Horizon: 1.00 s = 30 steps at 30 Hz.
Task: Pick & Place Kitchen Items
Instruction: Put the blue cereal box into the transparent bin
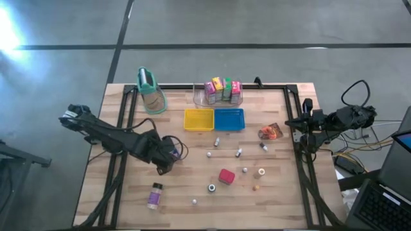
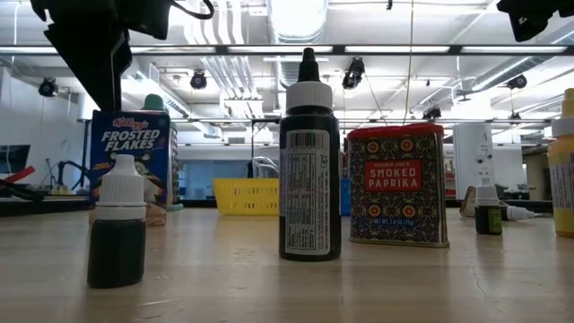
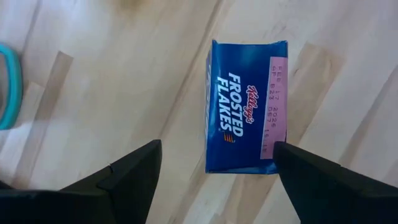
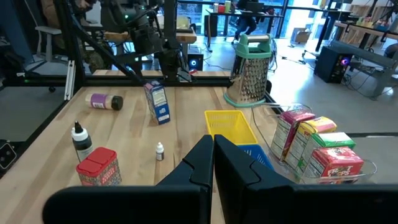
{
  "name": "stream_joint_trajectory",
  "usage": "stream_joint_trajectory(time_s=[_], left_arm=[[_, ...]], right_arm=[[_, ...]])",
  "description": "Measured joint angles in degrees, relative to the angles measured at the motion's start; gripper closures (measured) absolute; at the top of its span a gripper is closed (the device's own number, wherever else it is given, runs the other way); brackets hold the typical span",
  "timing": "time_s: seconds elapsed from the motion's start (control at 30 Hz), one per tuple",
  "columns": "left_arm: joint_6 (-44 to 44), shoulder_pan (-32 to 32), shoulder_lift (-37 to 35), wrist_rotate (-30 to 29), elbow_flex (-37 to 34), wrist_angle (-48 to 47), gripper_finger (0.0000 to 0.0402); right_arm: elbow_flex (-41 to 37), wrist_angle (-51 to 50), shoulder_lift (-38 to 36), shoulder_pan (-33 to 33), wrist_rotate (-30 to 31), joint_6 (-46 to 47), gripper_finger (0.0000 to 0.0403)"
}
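A blue Frosted Flakes carton (image 3: pixel 245 106) stands upright on its bottom end on the wooden table (image 1: pixel 128 199), left of centre. My left gripper (image 3: pixel 217 149) hangs open just above it and points down. Its two fingers are still above the carton's top and touch nothing. The low view shows the carton (image 2: pixel 132 161) with the gripper's dark body (image 2: pixel 90 54) over it. My right gripper (image 4: pixel 213 155) waits shut at the table's right edge (image 1: pixel 302 122), holding nothing.
A clear bin (image 1: pixel 221 99) of colourful cartons stands at the far edge, with a yellow tray (image 1: pixel 198 119) and a blue tray (image 1: pixel 229 119) in front of it. A tall teal-topped container (image 1: pixel 150 90), an orange pouch (image 1: pixel 270 132), a red paprika tin (image 1: pixel 226 176), a spice jar (image 1: pixel 155 196) and small bottles dot the table.
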Motion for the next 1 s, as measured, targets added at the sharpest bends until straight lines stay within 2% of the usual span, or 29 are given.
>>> stream_joint_trajectory(time_s=[0.57, 1.0], left_arm=[[-1.4, 0.3, -1.8, -1.2, 1.0, -2.6, 0.0085], [-2.9, 0.3, -1.8, 0.4, 2.6, -1.9, 0.0085]], right_arm=[[0.0, 0.0, 0.0, 0.0, 0.0, 0.0, 0.0394], [0.0, 0.0, 0.0, 0.0, 0.0, 0.0, 0.0394]])
